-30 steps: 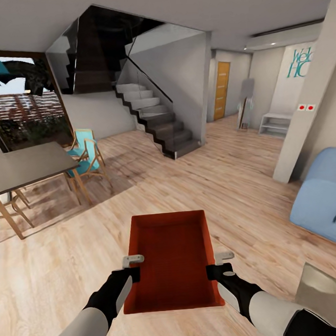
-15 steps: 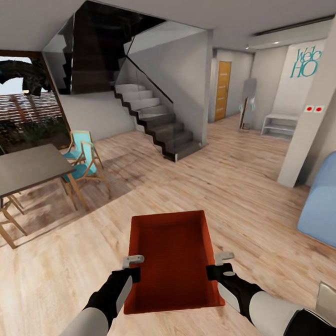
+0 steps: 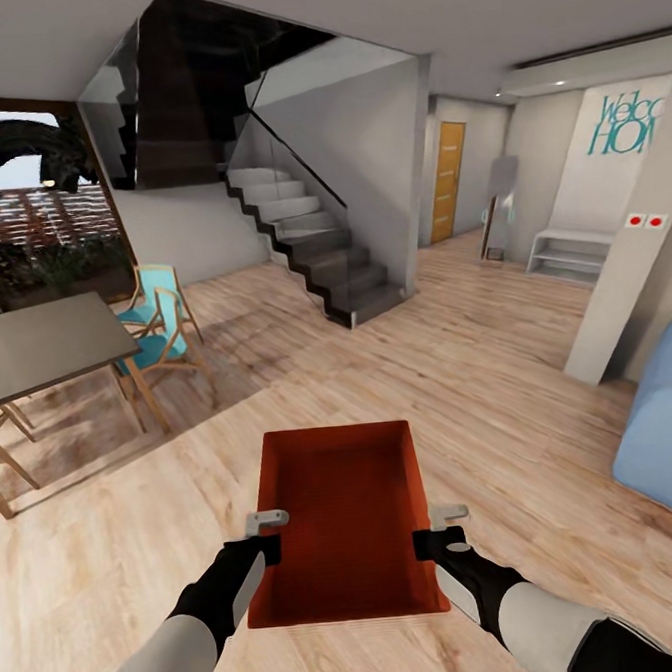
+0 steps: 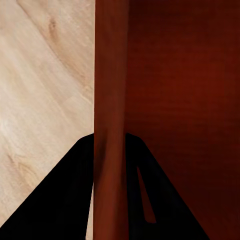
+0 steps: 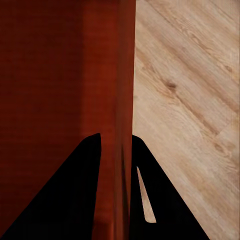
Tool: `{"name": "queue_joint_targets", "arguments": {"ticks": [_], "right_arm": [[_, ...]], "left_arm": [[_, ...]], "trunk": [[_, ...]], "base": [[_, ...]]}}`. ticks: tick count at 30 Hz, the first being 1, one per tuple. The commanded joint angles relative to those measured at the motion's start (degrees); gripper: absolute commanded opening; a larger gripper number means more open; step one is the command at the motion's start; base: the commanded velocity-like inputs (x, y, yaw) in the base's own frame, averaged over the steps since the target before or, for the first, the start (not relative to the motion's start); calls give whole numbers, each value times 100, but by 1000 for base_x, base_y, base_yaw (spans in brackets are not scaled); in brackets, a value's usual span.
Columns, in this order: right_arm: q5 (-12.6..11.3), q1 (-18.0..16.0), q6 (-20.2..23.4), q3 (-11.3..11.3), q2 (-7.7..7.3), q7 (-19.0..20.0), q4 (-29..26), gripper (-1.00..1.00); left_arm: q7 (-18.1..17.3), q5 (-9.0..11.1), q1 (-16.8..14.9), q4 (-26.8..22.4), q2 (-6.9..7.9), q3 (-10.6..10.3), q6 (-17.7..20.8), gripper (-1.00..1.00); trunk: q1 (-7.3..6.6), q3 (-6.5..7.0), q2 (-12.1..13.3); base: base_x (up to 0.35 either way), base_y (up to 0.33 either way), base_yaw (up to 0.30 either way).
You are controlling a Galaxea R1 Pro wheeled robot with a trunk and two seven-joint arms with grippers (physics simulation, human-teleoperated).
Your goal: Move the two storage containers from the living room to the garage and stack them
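Ahead past the storage container (image 3: 344,521), pinched by both hands, stand staircase (image 3: 309,243) and table (image 3: 46,341).

One storage container (image 3: 341,516), two end effectors (image 3: 267,534) (image 3: 436,529).

Even, soft light fills the room, brightest where daylight enters through the big window (image 3: 37,217). The dining table (image 3: 46,346) and chairs (image 3: 160,328) cast diffuse shadows on the wood floor (image 3: 478,366). The staircase (image 3: 310,248) stays dark underneath. Straight lines slant near the head view's edges. The render is slightly soft, and the wrist views show near-black silhouettes without detail.
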Motion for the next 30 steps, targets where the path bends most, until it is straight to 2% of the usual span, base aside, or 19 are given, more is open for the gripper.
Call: {"name": "queue_joint_targets", "arguments": {"ticks": [1, 30], "right_arm": [[82, -12, -58, -193, -93, -116, -14, -100], [82, -10, -50, -193, -95, -116, -14, -100]], "left_arm": [[54, -83, 3, 7, 22, 1, 59, -100], [60, -83, 3, 7, 21, -7, 59, -100]], "trunk": [[6, -10, -10], [6, -10, -10]], "base": [[323, 0, 0], [323, 0, 0]]}}
